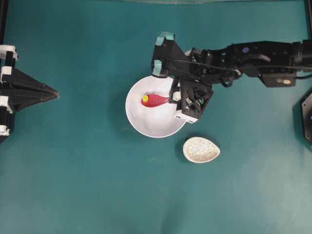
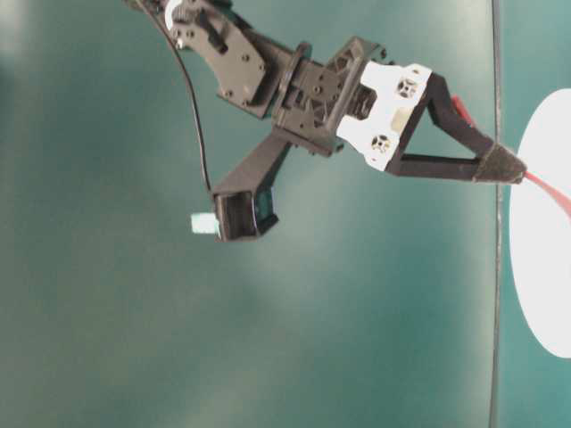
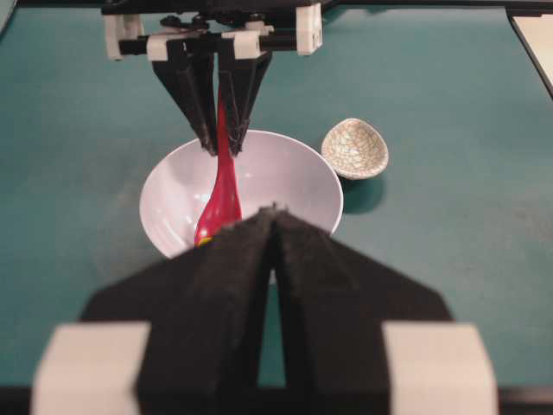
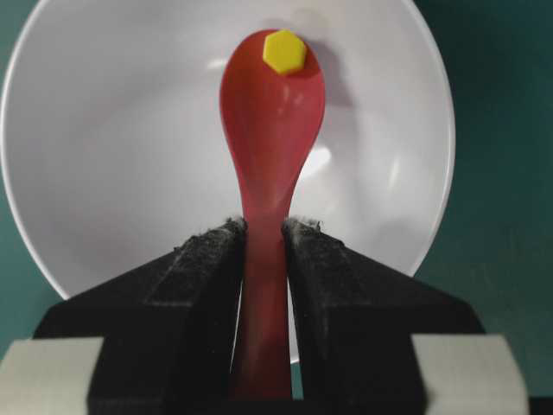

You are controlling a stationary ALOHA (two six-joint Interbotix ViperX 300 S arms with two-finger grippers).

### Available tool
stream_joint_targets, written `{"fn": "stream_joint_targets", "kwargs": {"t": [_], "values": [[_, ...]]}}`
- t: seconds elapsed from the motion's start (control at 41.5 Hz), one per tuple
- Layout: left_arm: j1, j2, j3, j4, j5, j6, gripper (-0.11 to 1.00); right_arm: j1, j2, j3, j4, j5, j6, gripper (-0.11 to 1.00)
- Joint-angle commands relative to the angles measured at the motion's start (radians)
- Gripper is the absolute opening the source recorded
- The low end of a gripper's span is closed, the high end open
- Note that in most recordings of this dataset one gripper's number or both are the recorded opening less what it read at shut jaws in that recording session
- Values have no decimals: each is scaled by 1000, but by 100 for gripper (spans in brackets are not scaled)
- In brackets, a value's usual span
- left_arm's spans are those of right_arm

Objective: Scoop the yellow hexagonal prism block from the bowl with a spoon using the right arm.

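The white bowl (image 1: pixel 146 121) (image 4: pixel 112 156) sits mid-table. My right gripper (image 4: pixel 263 226) (image 1: pixel 171 99) is shut on the handle of the pink-red spoon (image 4: pixel 272 112) (image 1: pixel 156 100), whose scoop reaches into the bowl. The yellow hexagonal prism block (image 4: pixel 283 51) (image 1: pixel 145 98) lies at the far tip of the scoop. In the left wrist view the spoon (image 3: pixel 221 194) hangs from the right fingers into the bowl (image 3: pixel 294 177). My left gripper (image 3: pixel 275 210) (image 1: pixel 54 93) rests at the table's left edge, shut and empty, pointing at the bowl.
A small speckled egg-shaped dish (image 1: pixel 201 149) (image 3: pixel 355 149) lies on the teal table just right of and in front of the bowl. The right arm (image 1: pixel 253 61) reaches in from the right edge.
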Motion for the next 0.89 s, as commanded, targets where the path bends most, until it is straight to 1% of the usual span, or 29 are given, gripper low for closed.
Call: {"fn": "stream_joint_targets", "kwargs": {"t": [0.0, 0.578, 0.867], "values": [[2, 11, -20, 3, -3, 2, 2, 8, -52, 12, 3, -55, 0, 24], [2, 9, -18, 3, -5, 0, 2, 44, -141, 158, 3, -308, -2, 24], [2, 11, -18, 3, -3, 2, 2, 69, -161, 242, 3, -489, -2, 24]]}}
